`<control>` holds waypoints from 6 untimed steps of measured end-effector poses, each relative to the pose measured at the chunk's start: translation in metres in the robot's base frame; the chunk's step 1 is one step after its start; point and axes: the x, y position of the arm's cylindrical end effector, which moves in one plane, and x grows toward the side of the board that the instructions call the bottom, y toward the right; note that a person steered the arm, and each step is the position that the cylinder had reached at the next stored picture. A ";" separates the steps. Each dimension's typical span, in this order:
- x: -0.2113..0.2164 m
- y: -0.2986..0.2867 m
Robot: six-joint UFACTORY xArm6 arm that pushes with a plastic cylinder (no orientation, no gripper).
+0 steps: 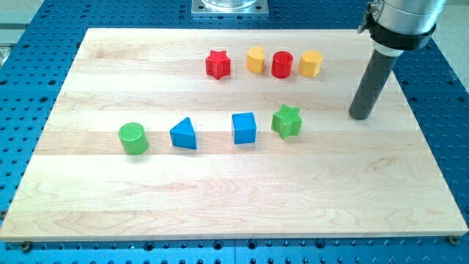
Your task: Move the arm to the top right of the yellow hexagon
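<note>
On the board: a pale wooden table top (242, 198) carries two rows of small coloured blocks, none touching another.
Upper row: red star block (218, 64), yellow block (255, 59) of unclear shape, red cylinder block (282, 64), then the yellow hexagon block (311, 64) at the row's right end.
Lower row: green cylinder block (133, 138), blue triangle block (184, 134), blue cube block (244, 127), green star block (286, 121).
Tip: the dark straight rod ends at the tip (360, 116), right of and below the yellow hexagon block, well apart.
Gripper: none exists; the rod cannot spread or pinch.
Judgement: the tip probably must travel toward the view's top to reach the hexagon's top right.
</note>
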 end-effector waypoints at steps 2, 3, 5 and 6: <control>-0.006 0.057; -0.065 0.101; -0.204 -0.085; -0.195 -0.174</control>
